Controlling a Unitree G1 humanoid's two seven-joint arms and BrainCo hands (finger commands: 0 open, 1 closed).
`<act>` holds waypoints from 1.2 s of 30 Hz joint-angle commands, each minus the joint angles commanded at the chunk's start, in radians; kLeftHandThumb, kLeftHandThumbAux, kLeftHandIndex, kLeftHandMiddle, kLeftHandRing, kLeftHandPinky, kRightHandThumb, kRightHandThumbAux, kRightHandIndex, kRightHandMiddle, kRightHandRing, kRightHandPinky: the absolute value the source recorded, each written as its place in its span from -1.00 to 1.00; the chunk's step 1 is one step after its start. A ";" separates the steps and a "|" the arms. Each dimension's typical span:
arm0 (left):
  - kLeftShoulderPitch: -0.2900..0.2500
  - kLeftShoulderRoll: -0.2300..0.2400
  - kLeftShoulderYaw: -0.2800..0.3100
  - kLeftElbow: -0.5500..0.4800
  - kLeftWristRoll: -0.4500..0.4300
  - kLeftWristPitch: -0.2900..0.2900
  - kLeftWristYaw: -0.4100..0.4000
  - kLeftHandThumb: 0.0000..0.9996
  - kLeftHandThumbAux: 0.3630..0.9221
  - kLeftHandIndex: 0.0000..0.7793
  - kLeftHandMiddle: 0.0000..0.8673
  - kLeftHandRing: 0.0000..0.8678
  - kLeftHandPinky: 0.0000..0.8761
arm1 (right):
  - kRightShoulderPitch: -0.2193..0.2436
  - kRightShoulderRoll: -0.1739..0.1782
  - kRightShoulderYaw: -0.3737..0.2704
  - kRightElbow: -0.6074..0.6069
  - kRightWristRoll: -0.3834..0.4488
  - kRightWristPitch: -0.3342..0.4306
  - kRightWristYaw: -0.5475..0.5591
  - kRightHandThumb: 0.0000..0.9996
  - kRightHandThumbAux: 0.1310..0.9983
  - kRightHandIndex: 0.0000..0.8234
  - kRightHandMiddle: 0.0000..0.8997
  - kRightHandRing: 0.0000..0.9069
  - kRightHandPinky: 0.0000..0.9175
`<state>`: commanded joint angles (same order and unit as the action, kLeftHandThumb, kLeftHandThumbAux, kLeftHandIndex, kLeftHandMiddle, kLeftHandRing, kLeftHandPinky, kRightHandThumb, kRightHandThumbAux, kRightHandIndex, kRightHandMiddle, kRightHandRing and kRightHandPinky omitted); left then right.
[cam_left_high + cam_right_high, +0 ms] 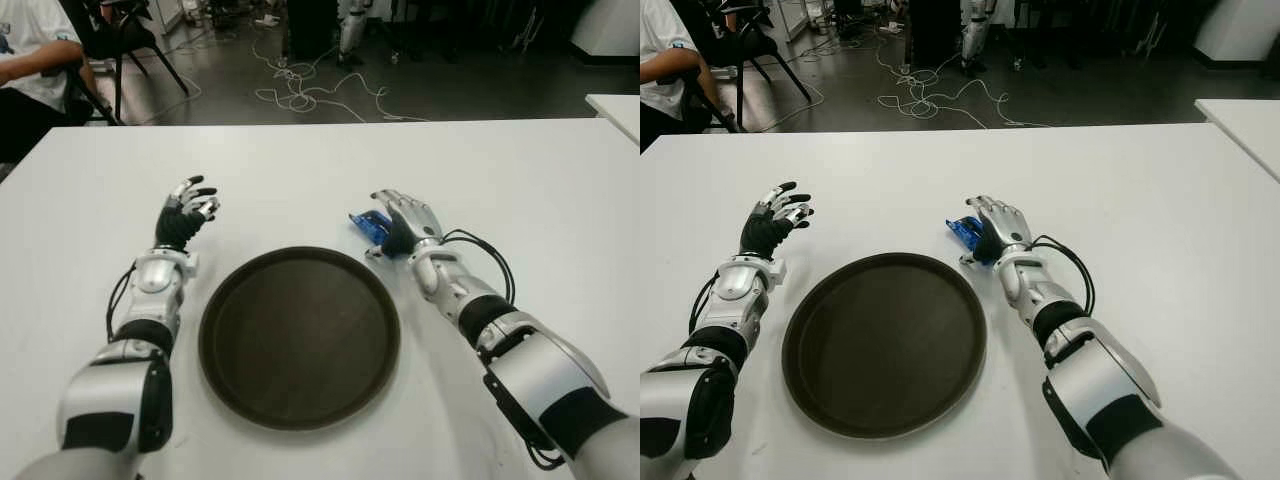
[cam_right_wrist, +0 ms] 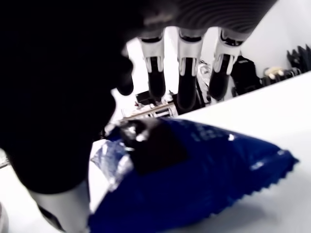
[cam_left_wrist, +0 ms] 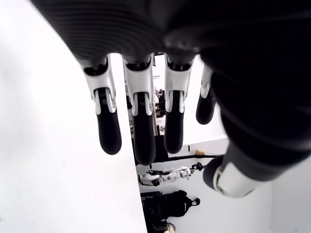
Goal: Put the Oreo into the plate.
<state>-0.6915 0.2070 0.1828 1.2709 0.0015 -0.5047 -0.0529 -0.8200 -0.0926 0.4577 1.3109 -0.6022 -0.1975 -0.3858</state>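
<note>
The Oreo is a blue foil packet (image 1: 366, 224) lying on the white table (image 1: 300, 165), just past the far right rim of the round dark brown plate (image 1: 300, 338). My right hand (image 1: 407, 222) is right beside it, palm against the packet's right side. In the right wrist view the packet (image 2: 204, 170) lies on the table under the palm, with the fingers (image 2: 187, 73) stretched out straight above it and not closed around it. My left hand (image 1: 188, 212) shows left of the plate, its fingers (image 3: 138, 126) relaxed and holding nothing.
A seated person (image 1: 30, 60) and a black chair (image 1: 120, 40) are beyond the table's far left corner. Cables (image 1: 310, 90) lie on the floor behind the table. Another white table's corner (image 1: 620, 110) shows at the right edge.
</note>
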 joint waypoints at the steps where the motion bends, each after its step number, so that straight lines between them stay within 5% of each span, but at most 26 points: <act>1: 0.000 0.000 0.000 0.000 0.000 0.000 0.000 -0.29 0.23 -0.57 -0.35 -0.27 -0.22 | 0.000 -0.001 -0.004 0.001 0.004 -0.002 0.006 -1.00 0.67 -0.34 -0.51 -0.48 -0.43; 4: 0.001 0.002 0.000 0.000 -0.002 0.001 -0.006 -0.31 0.20 -0.57 -0.35 -0.27 -0.22 | -0.010 0.004 -0.072 0.010 0.079 0.008 0.124 -1.00 0.71 -0.22 -0.42 -0.33 -0.32; 8: 0.002 0.005 -0.003 0.000 0.000 0.000 -0.008 -0.30 0.23 -0.59 -0.35 -0.28 -0.22 | -0.022 0.010 -0.135 0.018 0.150 0.045 0.229 -1.00 0.58 -0.46 -0.54 -0.48 -0.52; 21: 0.003 0.006 -0.009 -0.003 0.006 -0.005 0.002 -0.36 0.24 -0.56 -0.34 -0.28 -0.25 | -0.014 0.006 -0.209 0.011 0.210 0.032 0.273 -1.00 0.41 -0.63 -0.67 -0.67 -0.68; 36: 0.004 0.001 -0.011 -0.005 0.010 -0.008 0.016 -0.39 0.19 -0.58 -0.36 -0.29 -0.25 | -0.010 -0.004 -0.211 0.013 0.198 0.021 0.257 -1.00 0.44 -0.63 -0.67 -0.69 -0.72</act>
<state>-0.6872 0.2078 0.1716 1.2662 0.0115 -0.5129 -0.0367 -0.8296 -0.0966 0.2471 1.3237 -0.4045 -0.1768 -0.1286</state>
